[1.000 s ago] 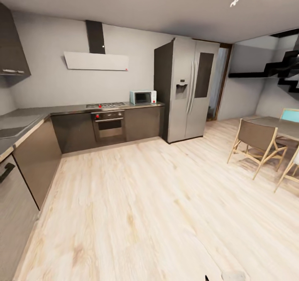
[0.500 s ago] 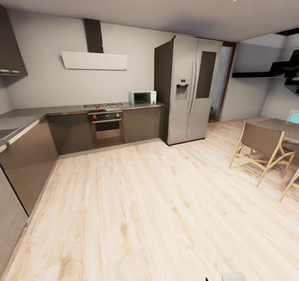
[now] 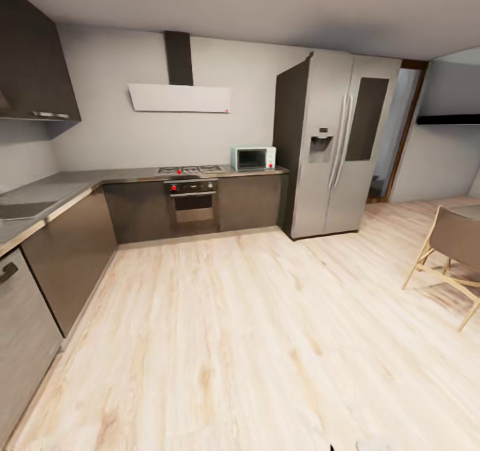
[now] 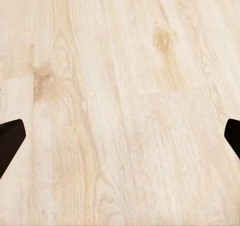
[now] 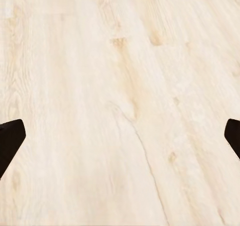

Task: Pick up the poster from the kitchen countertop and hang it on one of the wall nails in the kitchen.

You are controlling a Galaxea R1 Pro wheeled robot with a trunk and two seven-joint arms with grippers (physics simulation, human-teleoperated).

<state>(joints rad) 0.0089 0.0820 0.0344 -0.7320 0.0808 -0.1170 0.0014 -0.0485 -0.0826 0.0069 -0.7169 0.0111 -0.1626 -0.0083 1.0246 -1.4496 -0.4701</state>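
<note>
Kitchen countertop (image 3: 60, 188): grey L-shaped surface on dark cabinet fronts, running from the fridge along the back wall, then turning at the corner farthest from the fridge and coming forward along the side wall.
Poster: cannot be told anywhere on the counter stretch visible from the head camera.
Fridge (image 3: 337, 144): tall, silver, double-door, with a dispenser in one door; stands at the counter's end, its dark side panel touching the last cabinet.
Microwave (image 3: 253, 158): pale green, on the counter just beside the fridge.
Hob (image 3: 191, 170): set in the counter, beyond the microwave from the fridge, with red knobs.
Oven (image 3: 193, 204): built in directly below the hob.
Extractor hood (image 3: 180, 96): white slab on the wall above the hob, with a dark flue rising from it.
Chair (image 3: 453, 254): wooden frame, grey seat, on the floor well apart from the fridge, on its doorway side.
Floor (image 3: 253, 344): pale wood planks.
Left gripper (image 4: 120, 141): released, dark fingertips (image 4: 9, 138) spread wide, only floor between them.
Right gripper (image 5: 120, 141): likewise spread wide over bare planks, grasping nothing.
</note>
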